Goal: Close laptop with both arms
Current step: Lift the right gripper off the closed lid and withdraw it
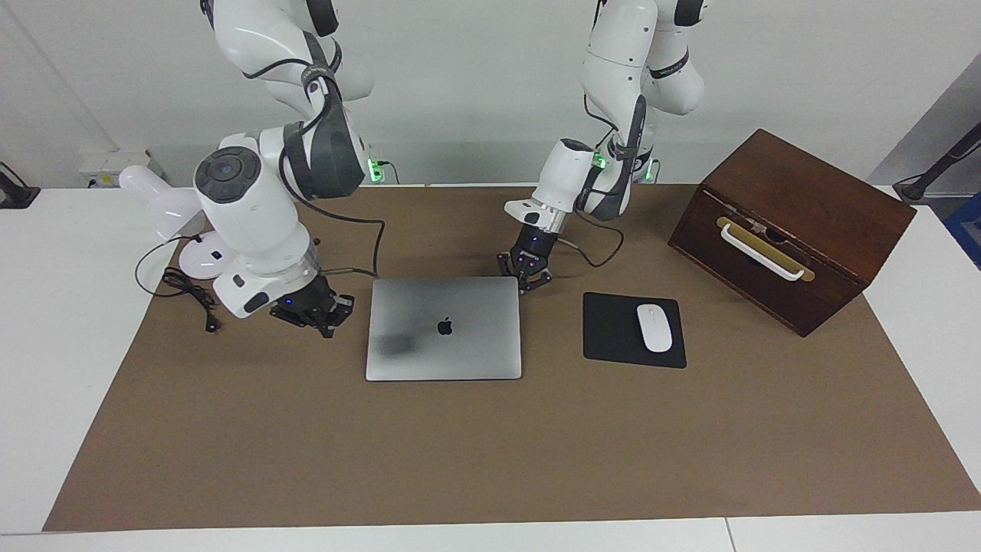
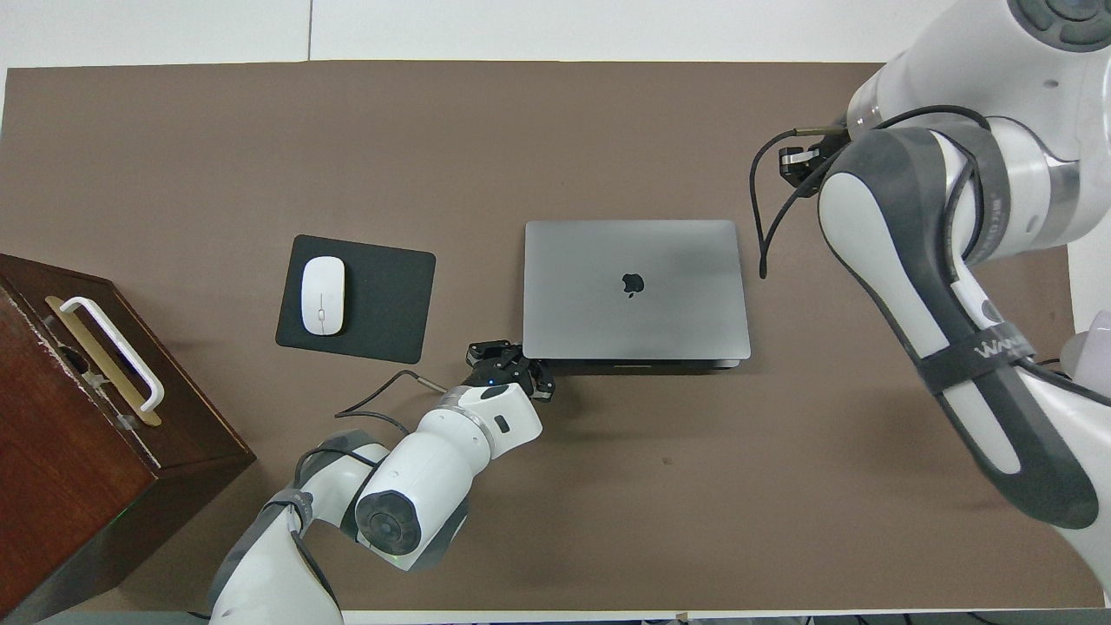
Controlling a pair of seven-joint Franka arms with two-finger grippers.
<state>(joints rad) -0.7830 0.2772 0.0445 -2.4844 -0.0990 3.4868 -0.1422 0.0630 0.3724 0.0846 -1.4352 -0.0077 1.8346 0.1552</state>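
Note:
The silver-grey laptop (image 1: 467, 349) (image 2: 608, 321) lies shut and flat on the brown mat, its dark apple logo facing up. My left gripper (image 1: 526, 282) (image 2: 508, 358) is shut and holds nothing. It sits low at the laptop's corner nearest the robots, on the mouse pad's side. My right gripper (image 1: 322, 318) (image 2: 794, 162) is shut and empty. It hangs over the mat just off the laptop's edge toward the right arm's end. In the overhead view the right forearm hides most of it.
A black mouse pad (image 1: 613, 330) with a white mouse (image 1: 654, 327) lies beside the laptop, toward the left arm's end. A dark wooden box (image 1: 789, 230) with a white handle stands at that end. A white desk lamp (image 1: 165, 203) and its cord (image 1: 188, 291) are at the right arm's end.

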